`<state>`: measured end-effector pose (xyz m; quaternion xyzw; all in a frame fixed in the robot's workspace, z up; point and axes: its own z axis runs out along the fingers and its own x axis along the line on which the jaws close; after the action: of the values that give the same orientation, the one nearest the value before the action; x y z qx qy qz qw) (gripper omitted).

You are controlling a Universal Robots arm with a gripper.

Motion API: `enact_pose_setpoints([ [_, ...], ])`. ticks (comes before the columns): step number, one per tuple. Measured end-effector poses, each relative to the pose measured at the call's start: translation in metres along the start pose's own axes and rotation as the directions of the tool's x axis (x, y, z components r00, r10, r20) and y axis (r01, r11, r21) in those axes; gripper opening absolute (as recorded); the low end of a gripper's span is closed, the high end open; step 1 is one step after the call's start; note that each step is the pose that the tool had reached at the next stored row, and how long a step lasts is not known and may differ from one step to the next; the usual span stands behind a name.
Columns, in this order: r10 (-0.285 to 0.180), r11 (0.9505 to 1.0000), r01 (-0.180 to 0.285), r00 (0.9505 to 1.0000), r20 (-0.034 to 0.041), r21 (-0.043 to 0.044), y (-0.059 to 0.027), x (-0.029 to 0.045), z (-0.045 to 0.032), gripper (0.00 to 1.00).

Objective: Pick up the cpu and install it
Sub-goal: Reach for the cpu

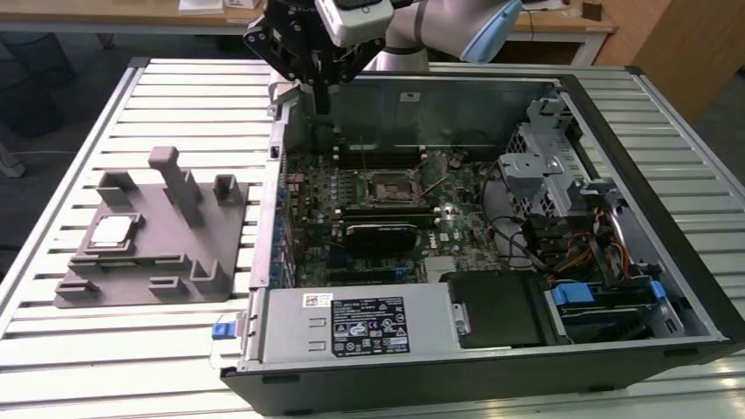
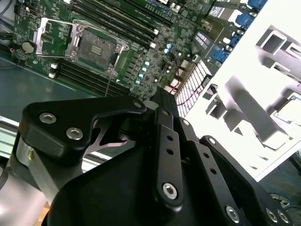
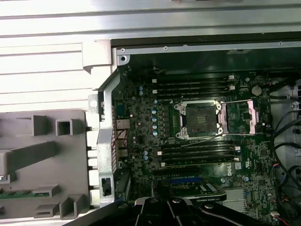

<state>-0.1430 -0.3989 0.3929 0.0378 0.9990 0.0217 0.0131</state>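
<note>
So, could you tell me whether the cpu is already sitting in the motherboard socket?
No, the socket stands open and empty in the first wrist view, while in the exterior view the cpu lies on the grey holder.

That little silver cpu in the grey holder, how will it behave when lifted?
The cpu looks thin, flat and rigid, so probably light. Its smooth metal top may be slippery. Lying flat in the holder block, it shouldn't roll.

Pale grey-blue arm (image 1: 472, 30). Black claw (image 1: 317, 87), flat black bars (image 2: 168, 150), round silver screws (image 2: 170, 190), white box (image 1: 355, 17) on top.
</note>
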Motion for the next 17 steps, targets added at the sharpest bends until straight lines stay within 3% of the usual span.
enact_pose_setpoints([
  [10,0.0,1.0,0.0,1.0,0.0,0.0,-0.0003,0.0039,0.0001,0.11],
  [17,0.0,1.0,0.0,1.0,0.0,0.0,-0.0009,0.0122,0.0,0.11],
])
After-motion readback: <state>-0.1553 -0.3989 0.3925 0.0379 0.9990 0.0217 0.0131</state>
